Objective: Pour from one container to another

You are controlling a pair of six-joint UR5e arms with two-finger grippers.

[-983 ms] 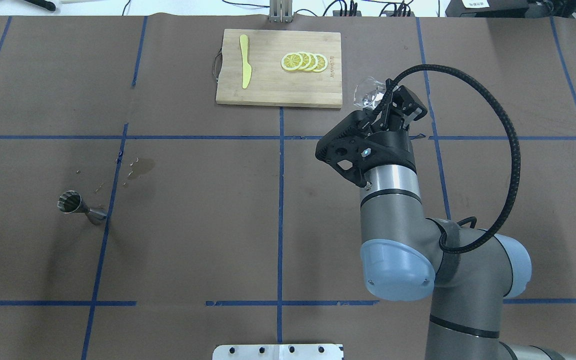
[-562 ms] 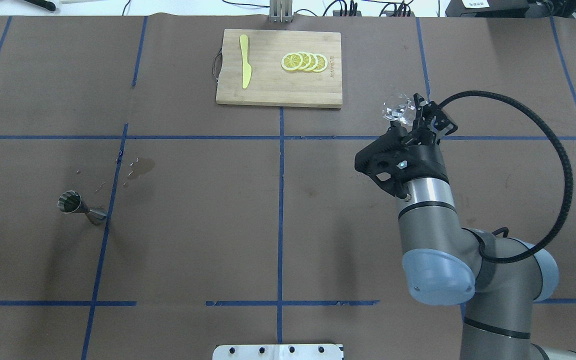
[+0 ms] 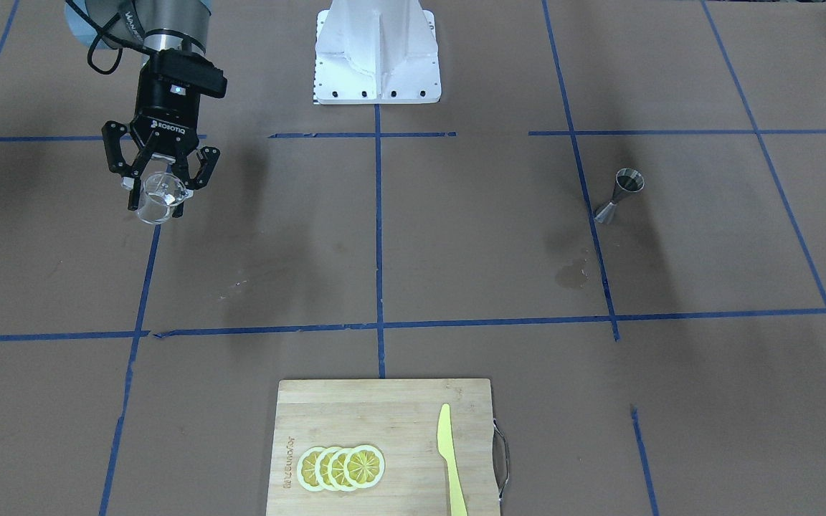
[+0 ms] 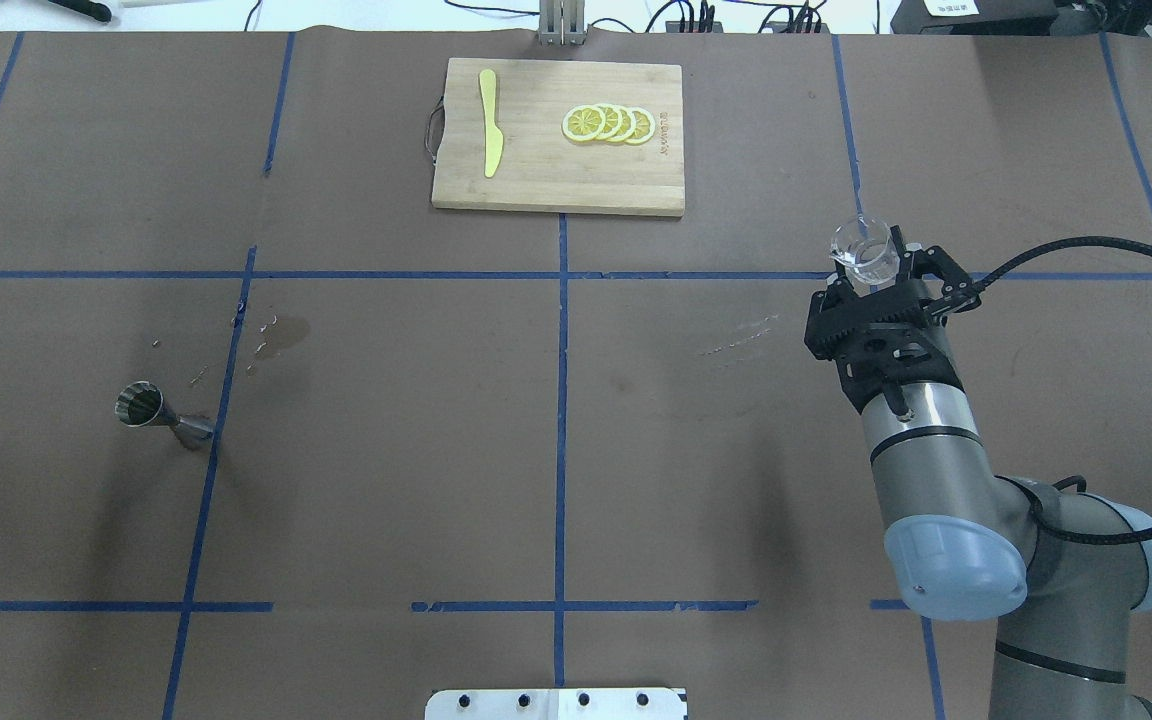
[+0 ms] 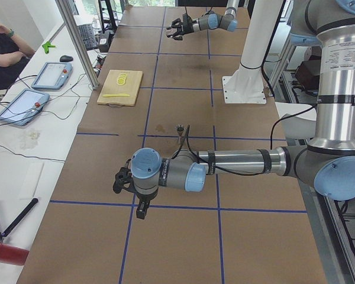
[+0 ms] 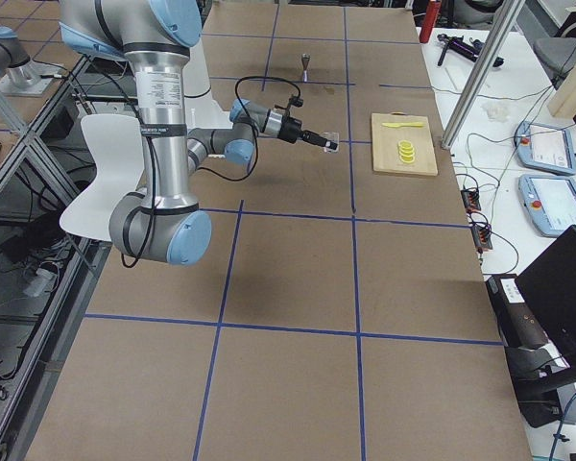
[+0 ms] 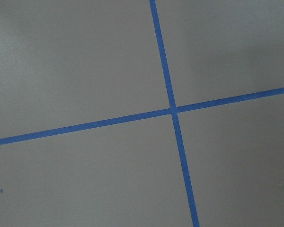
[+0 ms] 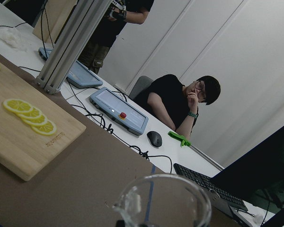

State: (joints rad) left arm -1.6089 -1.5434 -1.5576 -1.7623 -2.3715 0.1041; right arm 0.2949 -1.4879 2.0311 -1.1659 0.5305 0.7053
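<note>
Overhead exterior shows the right gripper (image 4: 876,272) clamped on the seemingly empty clear cup (image 4: 864,250), well apart from the jigger (image 4: 151,410): pouring looks done, setting down remains; the left gripper (image 5: 118,181) is open and empty

Brown table (image 4: 386,450) with blue tape grid (image 4: 561,400), clear cup (image 4: 864,250), silvery jigger (image 4: 146,406), yellow lemon slices (image 4: 608,123)

The overhead view looks forward and down from behind the robot, cutting board (image 4: 536,175) at top centre. The front-facing view looks steeply down from opposite, the same board at bottom centre. Two side views look along the surface (image 5: 183,236) from either end. The left wrist camera seems close over blue tape lines (image 7: 173,111); the right wrist one looks past the clear cup (image 8: 161,203) to that board
</note>
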